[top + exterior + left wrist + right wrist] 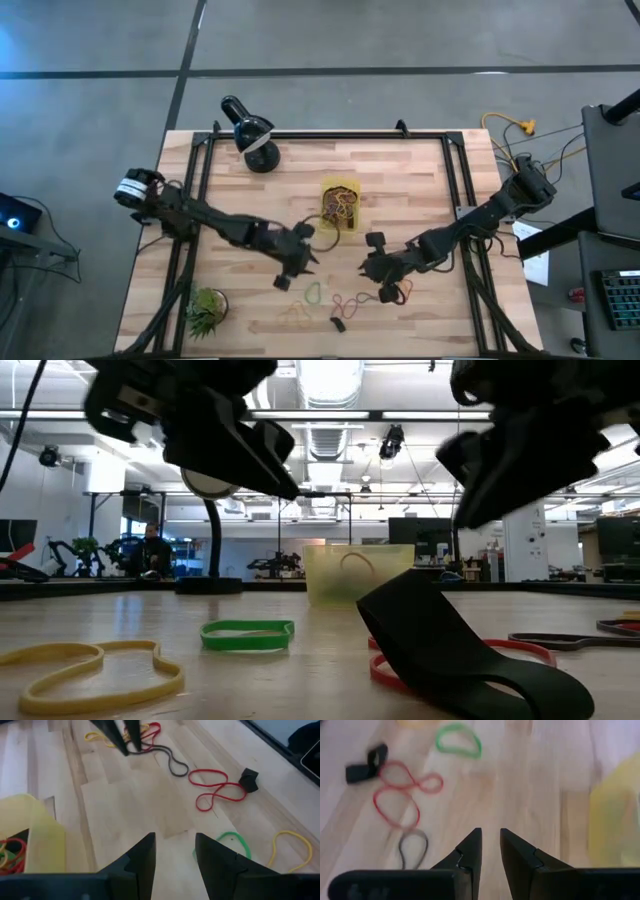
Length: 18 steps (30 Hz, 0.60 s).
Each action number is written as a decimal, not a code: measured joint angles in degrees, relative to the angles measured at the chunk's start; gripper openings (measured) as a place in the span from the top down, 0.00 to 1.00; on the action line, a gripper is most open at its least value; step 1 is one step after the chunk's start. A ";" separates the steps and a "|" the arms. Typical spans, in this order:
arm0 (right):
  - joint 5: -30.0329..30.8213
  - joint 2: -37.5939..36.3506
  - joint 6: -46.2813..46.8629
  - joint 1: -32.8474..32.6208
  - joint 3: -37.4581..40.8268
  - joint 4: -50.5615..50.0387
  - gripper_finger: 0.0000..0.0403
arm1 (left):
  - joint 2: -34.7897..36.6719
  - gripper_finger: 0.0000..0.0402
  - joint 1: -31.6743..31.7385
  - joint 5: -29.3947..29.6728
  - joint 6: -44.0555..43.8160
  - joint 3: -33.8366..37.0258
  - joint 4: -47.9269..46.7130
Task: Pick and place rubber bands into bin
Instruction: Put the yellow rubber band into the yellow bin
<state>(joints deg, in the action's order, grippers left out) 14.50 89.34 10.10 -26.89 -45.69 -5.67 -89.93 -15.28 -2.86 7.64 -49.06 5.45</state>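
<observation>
In the high view the left arm reaches from the left edge of the frame toward the centre, its left gripper (pixel 303 262) just left of the middle. Its wrist view shows the two fingers (pixel 145 857) parted with nothing between them. The right arm comes in from the right edge, the right gripper (pixel 382 283) sitting lower centre, fingers (pixel 470 852) slightly apart and empty.

Pale matt wood-plank table (pixel 420 190), translucent glossy yellow plastic bin (pixel 341 187), matt rubber bands (pixel 218 795).
</observation>
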 joint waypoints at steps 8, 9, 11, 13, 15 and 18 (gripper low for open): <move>-4.83 0.00 15.44 0.04 -0.34 -19.92 0.85 | -0.14 0.69 -4.69 5.25 -4.12 0.04 -0.47; -6.17 0.00 17.41 0.00 -0.77 -22.85 0.85 | -0.25 0.69 -4.87 5.37 -4.40 0.05 -0.46; -9.19 0.00 20.84 0.00 -1.77 -27.78 0.85 | -0.63 0.69 -5.24 5.88 -5.56 0.26 -0.47; -11.45 0.00 23.34 0.00 -2.67 -32.48 0.85 | -0.79 0.69 -5.30 6.56 -5.82 0.60 -0.50; -12.76 0.00 24.17 -0.13 -3.63 -36.00 0.85 | -0.79 0.69 -5.27 6.81 -5.86 1.02 -0.37; -13.04 0.00 22.85 -0.37 -4.11 -39.06 0.85 | -0.79 0.69 -5.30 7.85 -5.98 1.81 -0.10</move>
<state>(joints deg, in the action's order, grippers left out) 1.46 89.34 32.95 -27.26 -49.80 -44.73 -90.72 -20.58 4.99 1.66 -47.24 5.35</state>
